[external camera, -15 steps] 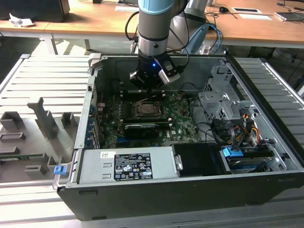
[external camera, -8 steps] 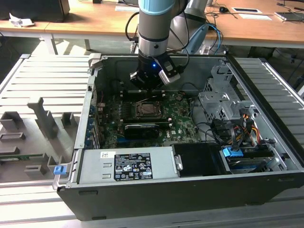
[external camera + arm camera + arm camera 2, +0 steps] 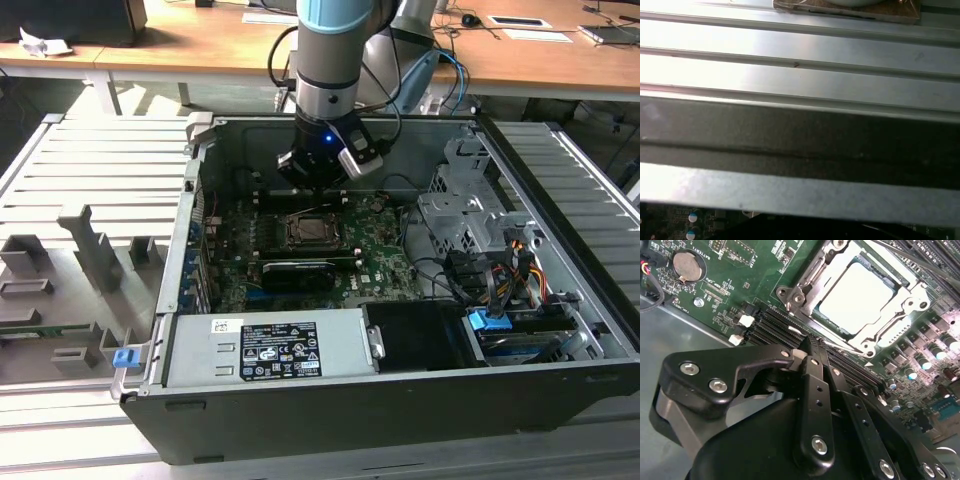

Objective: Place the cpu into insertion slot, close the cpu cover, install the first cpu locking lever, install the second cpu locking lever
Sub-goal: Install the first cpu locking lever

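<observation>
The cpu (image 3: pixel 860 290) lies flat in its socket on the green motherboard (image 3: pixel 755 275), its pale metal top showing through the square window of the cpu cover (image 3: pixel 875 337), which lies down around it. A thin lever rod (image 3: pixel 910 262) runs along one side of the socket; I cannot tell whether it is latched. My gripper (image 3: pixel 810 344) hangs beside the socket over the dark memory slots (image 3: pixel 775 325), fingers shut with nothing between them. In the exterior view the gripper (image 3: pixel 318 185) hovers just behind the cpu (image 3: pixel 308 231) inside the open computer case (image 3: pixel 330 420).
A long black card (image 3: pixel 298 272) stands in front of the socket. The power supply (image 3: pixel 265 348) fills the case's front, with drive cages and cable bundles (image 3: pixel 480 260) at the exterior view's right. Ribbed metal table panels (image 3: pixel 800 45) surround the case. A coin battery (image 3: pixel 687 266) sits on the board.
</observation>
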Tool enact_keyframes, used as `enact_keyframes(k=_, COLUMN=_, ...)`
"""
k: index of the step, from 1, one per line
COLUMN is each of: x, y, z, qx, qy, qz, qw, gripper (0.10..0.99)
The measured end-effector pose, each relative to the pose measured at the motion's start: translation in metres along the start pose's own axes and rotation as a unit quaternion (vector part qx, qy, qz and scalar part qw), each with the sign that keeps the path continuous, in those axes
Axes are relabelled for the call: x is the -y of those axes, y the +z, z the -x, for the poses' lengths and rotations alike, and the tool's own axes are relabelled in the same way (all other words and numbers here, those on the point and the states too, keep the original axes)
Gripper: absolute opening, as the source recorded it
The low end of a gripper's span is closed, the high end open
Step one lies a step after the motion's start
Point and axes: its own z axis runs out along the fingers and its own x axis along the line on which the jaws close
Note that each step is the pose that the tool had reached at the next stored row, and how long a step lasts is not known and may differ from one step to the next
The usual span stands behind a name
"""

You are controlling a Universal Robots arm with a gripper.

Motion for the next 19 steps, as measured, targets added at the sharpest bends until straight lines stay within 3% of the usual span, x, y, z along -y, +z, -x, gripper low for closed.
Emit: enact_keyframes(k=19, x=0.0010, y=0.0090, z=0.0033, qx=0.0001, qy=0.000, qz=0.0003, qw=1.0000, gripper=0.106)
